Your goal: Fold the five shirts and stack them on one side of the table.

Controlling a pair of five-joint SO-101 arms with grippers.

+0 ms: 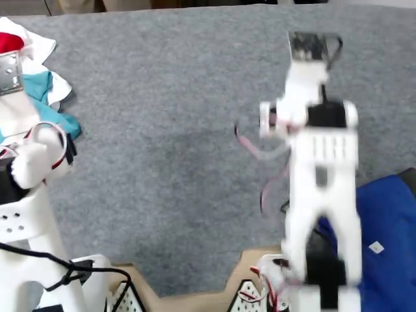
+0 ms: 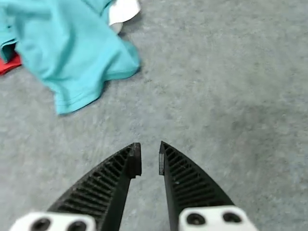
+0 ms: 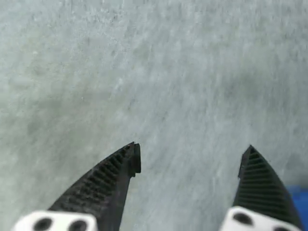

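A loose pile of shirts lies at the table's far left: a teal shirt (image 1: 55, 114) (image 2: 72, 50), a white shirt (image 1: 39, 39) (image 2: 124, 9) and a red shirt (image 1: 10, 42) (image 2: 7, 65). My left gripper (image 2: 149, 159) hovers over bare felt just short of the teal shirt, shut but for a thin slit, with nothing between its fingers. A blue shirt (image 1: 383, 237) (image 3: 301, 197) lies at the near right edge. My right gripper (image 1: 312, 47) (image 3: 192, 159) stands open and empty over the far middle-right of the table, well away from the blue shirt.
Grey felt (image 1: 175, 130) covers the table, with a wide bare stretch between the two arms. The arm bases and their cables (image 1: 260, 156) sit along the near edge.
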